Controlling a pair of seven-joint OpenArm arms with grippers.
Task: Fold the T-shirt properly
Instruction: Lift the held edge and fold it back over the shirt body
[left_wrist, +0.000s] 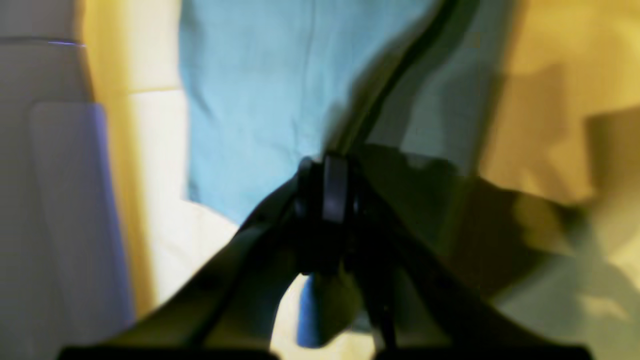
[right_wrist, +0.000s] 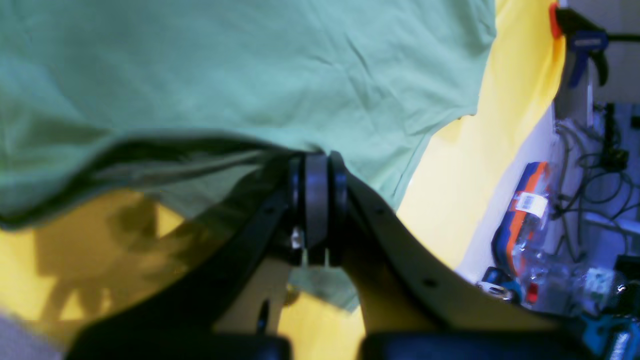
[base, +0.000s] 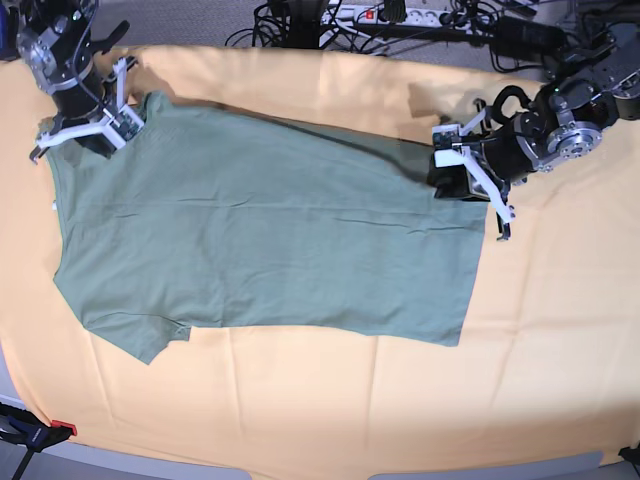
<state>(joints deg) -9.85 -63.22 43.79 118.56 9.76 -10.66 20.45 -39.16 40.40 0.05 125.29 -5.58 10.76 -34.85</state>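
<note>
The sage-green T-shirt (base: 270, 240) lies spread on the yellow-orange cloth (base: 300, 400), with one sleeve at the front left. My right gripper (base: 128, 115), at the base view's upper left, is shut on the shirt's far left corner. In the right wrist view its jaws (right_wrist: 316, 200) pinch a lifted fold of the shirt (right_wrist: 250, 75). My left gripper (base: 450, 178), at the base view's right, is shut on the shirt's far right corner. The blurred left wrist view shows those jaws (left_wrist: 327, 195) closed on the shirt (left_wrist: 250, 100), which looks bluish there.
Cables and a power strip (base: 400, 15) lie beyond the table's far edge. A clamp (base: 40, 432) grips the cloth at the front left corner. Another clamp (right_wrist: 580, 40) and packed plastic bottles (right_wrist: 525, 210) show off the table's side.
</note>
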